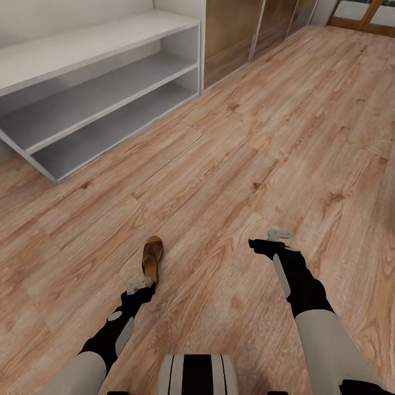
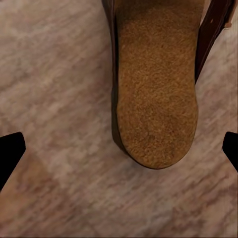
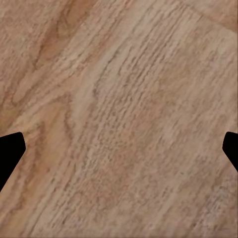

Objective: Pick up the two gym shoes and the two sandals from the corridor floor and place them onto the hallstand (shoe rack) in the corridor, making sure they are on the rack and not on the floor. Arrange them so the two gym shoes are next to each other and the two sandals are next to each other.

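Hallstand (image 1: 99,55): far left, shelves bare. Brown sandal (image 1: 152,258): flat on corridor floor (image 1: 247,137), well apart from hallstand, tan insole up. Left gripper (image 1: 138,284): directly above sandal heel end, fingers (image 2: 10,151) spread wide, holding nothing. Right gripper (image 1: 280,235): over bare planks, fingers likewise apart

One sandal (image 1: 152,258) on the floor — one hallstand (image 1: 99,93) — two grippers

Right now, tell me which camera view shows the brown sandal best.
The left wrist view: the sandal appears large, its tan insole and dark strap plain, lying on the floor. The head view shows the whole sandal small, just ahead of the left gripper. The right wrist view shows floor.
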Controlling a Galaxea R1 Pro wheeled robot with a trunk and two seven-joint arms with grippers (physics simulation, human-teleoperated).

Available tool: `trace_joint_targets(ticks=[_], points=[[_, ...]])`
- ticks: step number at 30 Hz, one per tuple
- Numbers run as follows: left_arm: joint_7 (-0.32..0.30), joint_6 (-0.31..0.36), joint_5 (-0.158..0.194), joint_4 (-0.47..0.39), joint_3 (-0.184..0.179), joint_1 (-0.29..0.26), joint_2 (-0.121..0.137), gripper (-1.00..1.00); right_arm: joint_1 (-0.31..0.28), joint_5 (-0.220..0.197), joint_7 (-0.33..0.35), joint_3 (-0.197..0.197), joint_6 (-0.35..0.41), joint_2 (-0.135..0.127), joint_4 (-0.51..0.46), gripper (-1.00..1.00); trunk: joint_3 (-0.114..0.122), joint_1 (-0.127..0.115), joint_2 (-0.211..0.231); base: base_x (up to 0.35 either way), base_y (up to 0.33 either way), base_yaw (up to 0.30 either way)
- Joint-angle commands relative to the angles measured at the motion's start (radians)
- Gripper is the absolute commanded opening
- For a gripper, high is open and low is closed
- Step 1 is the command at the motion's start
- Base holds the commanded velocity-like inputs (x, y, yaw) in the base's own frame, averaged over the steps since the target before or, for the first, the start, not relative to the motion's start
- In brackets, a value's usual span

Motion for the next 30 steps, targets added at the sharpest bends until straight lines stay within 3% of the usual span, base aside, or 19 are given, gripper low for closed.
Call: trace_joint_targets(ticks=[1,22,30], points=[[-0.003,-0.002,0.008,0.001,0.003,0.0,-0.001,1.0,0.0,0.0,0.0,-0.002,0.005,0.001,-0.001,1.0,-0.002,0.0,0.0,0.0,0.0,0.0],[-0.003,-0.002,0.008,0.001,0.001,0.0,-0.001,1.0,0.0,-0.001,0.0,-0.003,0.005,0.001,-0.001,1.0,-0.008,0.0,0.0,0.0,0.0,-0.028],[-0.003,-0.002,0.007,0.001,0.0,0.0,-0.001,1.0,0.0,-0.001,0.0,-0.003,0.005,0.001,-0.001,1.0,-0.051,0.003,-0.002,0.0,0.0,0.0]])
